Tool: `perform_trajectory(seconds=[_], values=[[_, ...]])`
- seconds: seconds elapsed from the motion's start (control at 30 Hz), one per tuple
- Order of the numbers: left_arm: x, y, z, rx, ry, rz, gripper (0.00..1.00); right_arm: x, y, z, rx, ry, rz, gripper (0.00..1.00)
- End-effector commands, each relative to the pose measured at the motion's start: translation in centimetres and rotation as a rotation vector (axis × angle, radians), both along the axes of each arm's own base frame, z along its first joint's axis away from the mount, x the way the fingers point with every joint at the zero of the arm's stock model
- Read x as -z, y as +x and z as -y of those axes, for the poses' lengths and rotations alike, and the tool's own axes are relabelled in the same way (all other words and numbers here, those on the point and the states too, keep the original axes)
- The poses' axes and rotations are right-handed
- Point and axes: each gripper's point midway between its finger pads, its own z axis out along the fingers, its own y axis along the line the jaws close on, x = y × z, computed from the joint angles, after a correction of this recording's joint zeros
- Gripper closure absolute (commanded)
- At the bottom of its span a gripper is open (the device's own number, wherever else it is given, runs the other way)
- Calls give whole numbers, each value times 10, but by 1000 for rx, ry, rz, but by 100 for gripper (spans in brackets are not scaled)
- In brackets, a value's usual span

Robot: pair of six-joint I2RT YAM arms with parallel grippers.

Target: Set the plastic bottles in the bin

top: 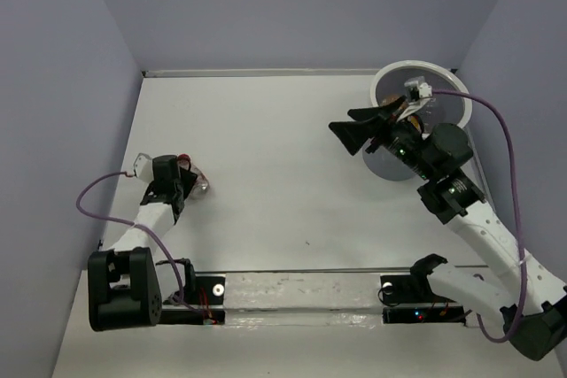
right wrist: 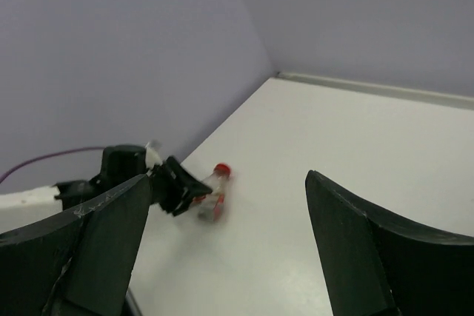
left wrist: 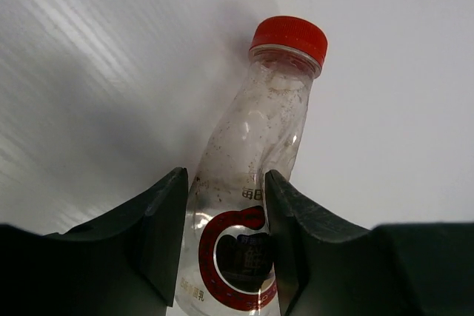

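A clear plastic bottle [left wrist: 255, 131] with a red cap and a red ring label lies on the white table at the left. My left gripper [left wrist: 224, 183] is shut on its body, one dark finger on each side, cap pointing away. From above, this gripper [top: 193, 183] and the bottle [top: 203, 187] sit at mid-left. The bin [top: 399, 68], grey with a white rim, stands at the back right corner. My right gripper [top: 341, 123] hangs open just left of the bin with nothing in it. In the right wrist view, this gripper [right wrist: 228, 183] faces the distant bottle [right wrist: 215, 196].
Lilac walls close the table on the left, back and right. A purple cable [top: 505, 143] loops from the right arm beside the bin. The arm bases and a mounting rail [top: 301, 294] run along the near edge.
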Motion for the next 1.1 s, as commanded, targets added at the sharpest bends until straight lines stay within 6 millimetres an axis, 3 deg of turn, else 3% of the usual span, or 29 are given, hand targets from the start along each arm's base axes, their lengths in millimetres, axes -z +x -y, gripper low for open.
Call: perform_trajectory(seconds=[0.0, 0.2, 0.3, 0.37, 0.4, 0.43, 0.53, 0.63, 0.73, 0.87, 0.97, 1.07], values=[[-51, 13, 32, 229, 2, 205, 49, 17, -14, -47, -132, -29, -74, 10], [-140, 1, 94, 608, 23, 532, 49, 53, -12, -108, -164, -58, -200, 7], [-162, -13, 126, 772, 14, 604, 50, 56, -17, -131, -207, -49, -221, 5], [-177, -30, 163, 936, -29, 656, 50, 68, -17, -157, -289, -40, -250, 4], [-182, -29, 164, 944, -29, 669, 50, 66, -21, -159, -299, -35, -250, 4], [-187, -37, 182, 1012, -42, 688, 50, 73, -15, -167, -299, -39, -257, 3], [-203, -49, 212, 1126, -54, 724, 50, 83, -4, -176, -285, -37, -290, 2], [-219, -58, 228, 1186, -54, 775, 50, 94, 4, -179, -257, -41, -321, 1], [-228, -63, 233, 1195, -60, 807, 49, 104, 16, -166, -150, -35, -344, 1], [-233, -71, 238, 1219, -70, 837, 50, 111, 17, -153, -87, -39, -344, 1], [-234, -75, 243, 1245, -80, 846, 50, 103, 13, -156, -113, -19, -339, 13], [-237, -76, 245, 1241, -73, 854, 48, 91, 12, -150, -102, 28, -316, 41]])
